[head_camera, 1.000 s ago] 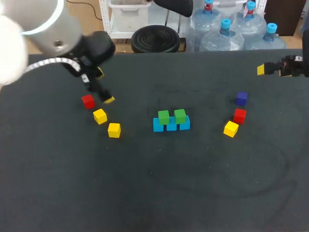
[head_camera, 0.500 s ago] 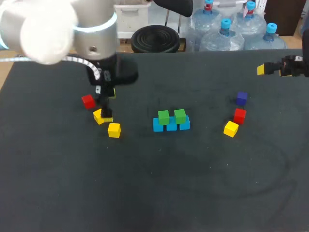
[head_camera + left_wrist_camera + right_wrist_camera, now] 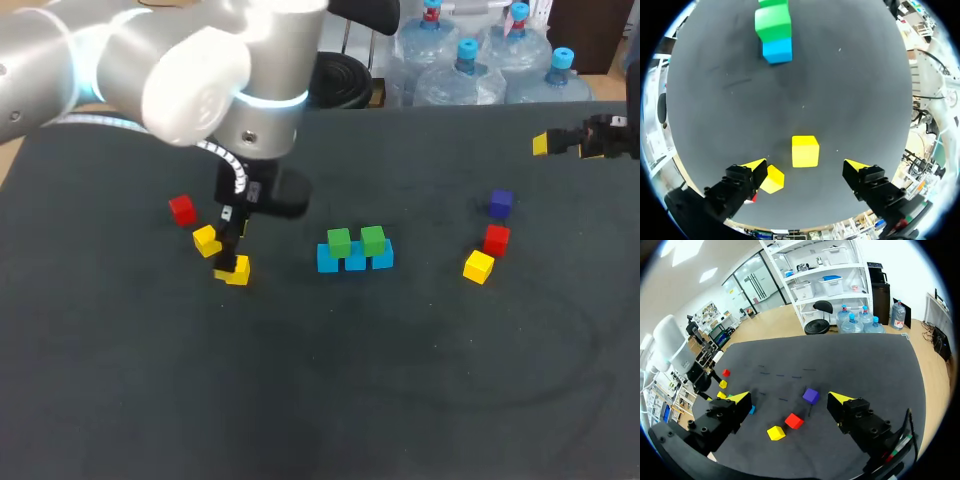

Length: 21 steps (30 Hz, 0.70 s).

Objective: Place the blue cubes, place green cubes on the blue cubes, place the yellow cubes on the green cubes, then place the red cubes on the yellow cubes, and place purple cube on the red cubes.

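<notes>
Cubes lie in three groups on the dark table (image 3: 320, 400). At the middle stands a row of blue cubes (image 3: 355, 261) with two green cubes (image 3: 339, 241) side by side on top. From the left, the left arm (image 3: 200, 70) reaches in, and the left gripper (image 3: 232, 262) hangs right over a yellow cube (image 3: 240, 272). The left wrist view shows its fingers spread wide, with that cube on the table between them and touched by neither. A second yellow cube (image 3: 206, 240) lies just beside one finger, and a red cube (image 3: 182, 209) sits near it on the far side. By the table's far right edge is the right gripper (image 3: 545, 145), well apart from every cube, fingers likewise spread and holding nothing. On the right side a purple cube (image 3: 501, 203), a second red cube (image 3: 496, 239) and a third yellow cube (image 3: 479, 266) lie near one another in a loose line
</notes>
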Each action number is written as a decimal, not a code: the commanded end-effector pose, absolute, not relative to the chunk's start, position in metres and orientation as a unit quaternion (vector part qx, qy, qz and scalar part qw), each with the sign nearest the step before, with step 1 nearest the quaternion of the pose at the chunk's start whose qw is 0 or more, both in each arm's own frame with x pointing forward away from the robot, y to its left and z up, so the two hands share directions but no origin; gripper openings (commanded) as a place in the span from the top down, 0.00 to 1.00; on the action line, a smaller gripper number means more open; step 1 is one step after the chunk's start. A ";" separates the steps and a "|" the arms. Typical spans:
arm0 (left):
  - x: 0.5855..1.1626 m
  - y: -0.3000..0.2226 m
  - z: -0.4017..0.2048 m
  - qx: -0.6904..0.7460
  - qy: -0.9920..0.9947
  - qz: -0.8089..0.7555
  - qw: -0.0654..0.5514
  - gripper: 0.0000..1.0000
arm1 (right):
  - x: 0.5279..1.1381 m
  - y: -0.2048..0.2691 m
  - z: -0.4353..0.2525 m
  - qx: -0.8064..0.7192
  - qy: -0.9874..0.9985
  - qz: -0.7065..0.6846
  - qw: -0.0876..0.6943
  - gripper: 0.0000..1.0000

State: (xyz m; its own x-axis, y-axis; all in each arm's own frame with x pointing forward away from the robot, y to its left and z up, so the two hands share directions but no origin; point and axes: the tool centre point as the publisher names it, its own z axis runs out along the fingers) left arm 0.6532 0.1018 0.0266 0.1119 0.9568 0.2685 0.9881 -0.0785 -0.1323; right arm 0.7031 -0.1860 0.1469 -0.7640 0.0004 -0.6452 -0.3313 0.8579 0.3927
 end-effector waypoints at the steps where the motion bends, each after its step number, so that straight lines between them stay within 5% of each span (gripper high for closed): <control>1: 0.656 0.105 0.019 -0.723 -0.674 -0.058 0.143 0.03 | 0.702 -0.186 0.148 -0.090 0.906 0.248 0.331 0.00; 15: 0.651 0.103 0.017 -0.704 -0.703 -0.035 0.093 0.01 | 0.702 -0.186 0.148 -0.090 0.906 0.248 0.331 0.00; 18: 0.649 0.099 0.015 -0.705 -0.704 -0.036 0.084 0.13 | 0.702 -0.186 0.148 -0.090 0.906 0.248 0.331 0.00; 21: 0.645 0.093 0.008 -0.709 -0.700 -0.025 0.082 0.06 | 0.702 -0.186 0.148 -0.090 0.906 0.248 0.331 0.00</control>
